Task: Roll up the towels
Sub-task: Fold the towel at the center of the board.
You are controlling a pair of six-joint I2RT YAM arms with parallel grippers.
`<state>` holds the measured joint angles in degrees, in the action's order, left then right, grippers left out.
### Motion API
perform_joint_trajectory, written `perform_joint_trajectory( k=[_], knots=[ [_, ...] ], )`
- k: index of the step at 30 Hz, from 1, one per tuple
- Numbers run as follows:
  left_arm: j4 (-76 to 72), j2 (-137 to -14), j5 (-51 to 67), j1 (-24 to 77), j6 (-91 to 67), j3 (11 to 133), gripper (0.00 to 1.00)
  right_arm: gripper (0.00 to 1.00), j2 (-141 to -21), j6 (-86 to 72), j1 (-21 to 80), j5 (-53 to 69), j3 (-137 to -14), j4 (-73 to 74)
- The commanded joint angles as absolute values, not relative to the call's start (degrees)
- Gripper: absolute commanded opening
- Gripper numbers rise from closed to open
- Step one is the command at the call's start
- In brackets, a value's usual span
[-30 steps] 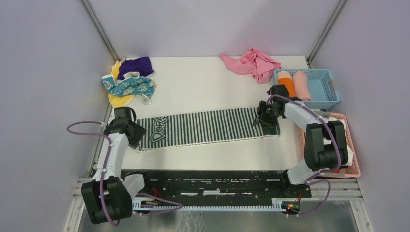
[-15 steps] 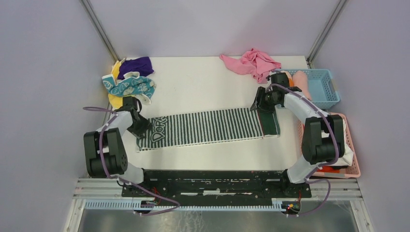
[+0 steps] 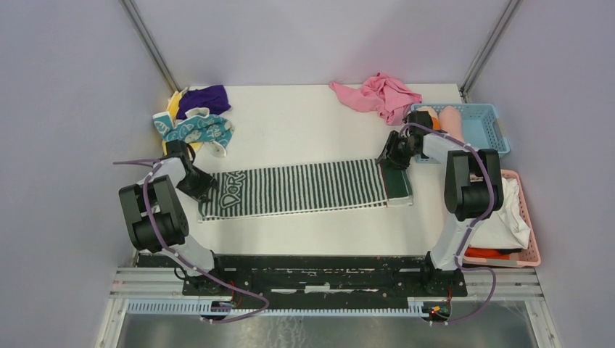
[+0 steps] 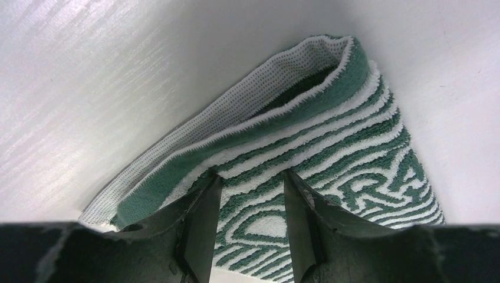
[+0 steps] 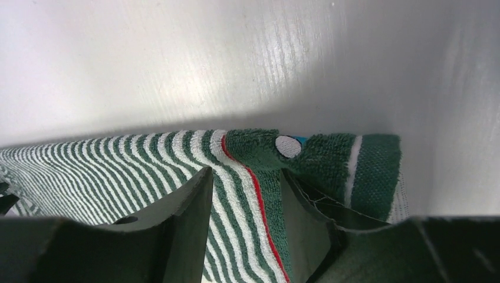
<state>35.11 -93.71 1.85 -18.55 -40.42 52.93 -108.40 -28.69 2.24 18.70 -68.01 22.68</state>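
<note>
The white worktop (image 3: 304, 116) fills the middle of the top view. Across its centre the green-and-white striped towel (image 3: 304, 188) is laid out as a long flat strip. In the left wrist view its end (image 4: 330, 135) is seen doubled into two layers. No part of it is rolled yet.

The left arm (image 3: 199, 187) is set at the strip's left end and the right arm (image 3: 395, 156) at its right end. At the right edge of the frame a pink basket (image 3: 533, 239) is seen holding white fabric (image 3: 508, 217). Above it, a blue basket (image 3: 493, 138) is seen holding two finished-looking rolls, the pink roll (image 3: 451, 119) being the clearer.

At the upper left the purple towel (image 3: 207, 98), the teal towel (image 3: 196, 132) and the yellow towel (image 3: 178, 150) are heaped together, unrolled. A crumpled pink cloth (image 3: 381, 93) lies at the upper centre.

In the left wrist view the jaws are held apart over the lettered end, and flat cloth is seen in the gap. In the right wrist view the jaws are likewise parted over the dark green end band (image 5: 330, 159). No pinched fold is made out in either.

The task is judged to be at an early stage. The striped towel is being made ready, its rolling is not begun, and the three heaped towels remain to be done.
</note>
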Motion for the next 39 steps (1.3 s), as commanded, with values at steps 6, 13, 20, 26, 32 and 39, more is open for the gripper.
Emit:
perform_joint_trajectory(
  k=[6, 13, 20, 26, 32, 39],
  knots=[
    [31.74, -96.31, -6.49, -21.82, -33.4, 51.32, 0.52, 0.54, -101.85, -25.54, 2.74, 9.17, -66.47, 25.18],
    [31.25, -93.27, -3.86, -19.66, -31.71, 50.64, 0.54, 0.55, -87.07, -24.13, 4.3, 10.68, -60.72, 30.61],
    [31.65, -90.5, -4.65, -18.62, -31.01, 51.36, 0.55, 0.55, -81.45, -24.39, 1.51, 0.75, -52.78, 34.03],
    [33.05, -86.2, -5.4, -11.72, -30.86, 52.74, 0.57, 0.55, -82.19, -24.85, 0.77, 4.36, -50.05, 31.03],
    [34.81, -80.74, -10.47, 1.51, -33.99, 53.99, 0.6, 0.53, -84.3, -24.93, 0.79, 7.59, -48.76, 30.1],
    [32.68, -85.9, -9.84, 12.03, -36.68, 55.17, 0.6, 0.53, -84.9, -25.0, 0.76, 6.51, -47.69, 30.1]
  ],
)
